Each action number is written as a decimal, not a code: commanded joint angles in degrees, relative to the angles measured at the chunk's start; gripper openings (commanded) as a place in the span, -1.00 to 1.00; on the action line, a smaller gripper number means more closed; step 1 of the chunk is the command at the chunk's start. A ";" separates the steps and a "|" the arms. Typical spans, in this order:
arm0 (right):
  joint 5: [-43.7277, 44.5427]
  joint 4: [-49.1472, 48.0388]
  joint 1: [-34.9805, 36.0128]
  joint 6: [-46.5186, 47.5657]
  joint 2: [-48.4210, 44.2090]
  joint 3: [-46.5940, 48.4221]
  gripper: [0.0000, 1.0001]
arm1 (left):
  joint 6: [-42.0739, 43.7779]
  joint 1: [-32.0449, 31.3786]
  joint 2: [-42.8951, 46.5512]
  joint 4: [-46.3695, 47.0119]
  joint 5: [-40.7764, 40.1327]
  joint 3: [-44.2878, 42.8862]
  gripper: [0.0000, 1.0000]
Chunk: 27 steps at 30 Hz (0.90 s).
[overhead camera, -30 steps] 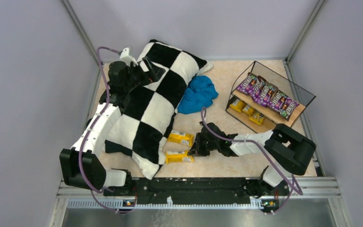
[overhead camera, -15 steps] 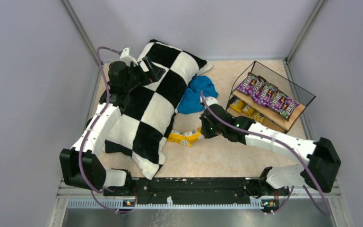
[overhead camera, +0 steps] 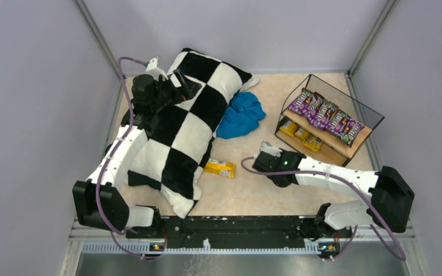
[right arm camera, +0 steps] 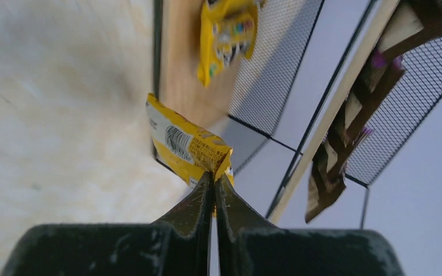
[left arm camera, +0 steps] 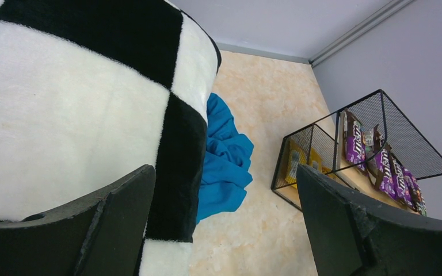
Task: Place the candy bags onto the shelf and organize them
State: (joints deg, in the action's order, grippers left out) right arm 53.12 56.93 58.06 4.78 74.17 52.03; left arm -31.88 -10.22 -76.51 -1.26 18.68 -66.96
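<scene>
The shelf point(overhead camera: 329, 118) stands at the right, with several purple candy bags point(overhead camera: 324, 115) on its top board and yellow ones point(overhead camera: 300, 134) on the lower board. My right gripper point(overhead camera: 273, 156) is left of the shelf's front corner, shut on the end of a yellow candy bag point(right arm camera: 187, 147). In the right wrist view the gripper point(right arm camera: 214, 173) holds that bag up close to the wire frame point(right arm camera: 303, 158), with another yellow bag point(right arm camera: 228, 33) on the lower board. One yellow bag point(overhead camera: 219, 168) lies on the table by the pillow. My left gripper point(overhead camera: 176, 81) is open and empty over the pillow.
A black-and-white checkered pillow point(overhead camera: 185, 121) covers the left of the table, under my left arm. A blue cloth point(overhead camera: 240, 114) lies between the pillow and the shelf. In the left wrist view the cloth point(left arm camera: 225, 161) and the shelf point(left arm camera: 345, 150) show between the open fingers point(left arm camera: 121, 221).
My right gripper took a yellow bag from beside the pillow and carried it right, toward the shelf. One yellow bag stays by the pillow. The left arm has not moved.
</scene>
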 commanded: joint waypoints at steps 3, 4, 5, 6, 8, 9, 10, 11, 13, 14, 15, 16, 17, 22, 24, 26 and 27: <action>15.54 -5.01 -3.88 17.82 -12.05 -12.40 -1.00 | -0.67 -0.11 0.35 3.06 1.12 -1.11 0.96; 17.41 -8.24 -5.60 20.60 -13.36 -14.49 -1.00 | -0.79 -0.08 0.27 3.16 1.32 -1.05 0.96; 19.80 -12.36 -7.12 23.32 -14.44 -16.35 -1.00 | -0.89 -0.09 0.22 3.19 1.43 -1.07 0.96; 21.09 -15.70 -8.26 25.61 -15.71 -18.19 -1.00 | -0.98 -0.14 0.22 3.27 1.54 -1.02 0.96; 21.94 -20.31 -10.09 27.34 -16.60 -19.33 -1.00 | -0.97 -0.15 0.22 3.29 1.47 -0.98 0.96; 21.82 -21.90 -10.94 27.52 -16.64 -19.55 -1.00 | -0.96 -0.15 0.16 3.28 1.45 -0.98 0.96; 21.81 -23.93 -11.94 27.99 -16.43 -19.76 -1.00 | -0.91 -0.15 0.05 3.32 1.41 -0.98 0.96; 21.91 -25.78 -12.75 28.53 -16.02 -19.97 -1.00 | -0.91 -0.15 0.05 3.28 1.37 -0.98 0.96; 22.23 -28.83 -14.23 29.40 -14.76 -19.83 -1.00 | -0.98 -0.15 -0.13 3.29 1.45 -0.98 0.96; 22.27 -29.63 -14.65 29.30 -13.96 -19.49 -1.00 | -0.91 -0.15 -0.12 3.29 1.45 -0.93 0.96; 22.08 -30.31 -14.69 28.99 -13.28 -19.18 -1.00 | -0.91 -0.15 -0.05 3.32 1.38 -0.97 0.96; 21.61 -30.61 -14.65 28.48 -12.54 -18.94 -1.00 | -0.91 -0.15 0.00 3.33 1.37 -0.98 0.96; 21.25 -30.52 -14.70 27.70 -11.68 -18.70 -1.00 | -0.90 -0.15 0.08 3.33 1.37 -0.98 0.96; 21.64 -31.93 -15.19 27.45 -8.55 -18.26 -1.00 | -0.73 -0.22 0.40 3.11 1.08 -1.02 0.96; 21.27 -32.35 -15.27 27.89 -8.14 -18.42 -1.00 | -0.81 -0.20 0.40 3.13 1.29 -1.07 0.96; 21.14 -34.02 -15.29 29.03 -7.87 -19.33 -1.00 | -0.90 -0.18 0.46 3.19 1.52 -1.07 0.96; 21.22 -35.05 -15.33 29.78 -7.78 -19.86 -1.00 | -0.88 -0.23 0.50 3.20 1.49 -1.07 0.96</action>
State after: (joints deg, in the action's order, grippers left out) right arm 72.40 26.59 43.44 32.23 66.13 31.77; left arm -32.88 -10.24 -76.51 -0.84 19.29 -66.96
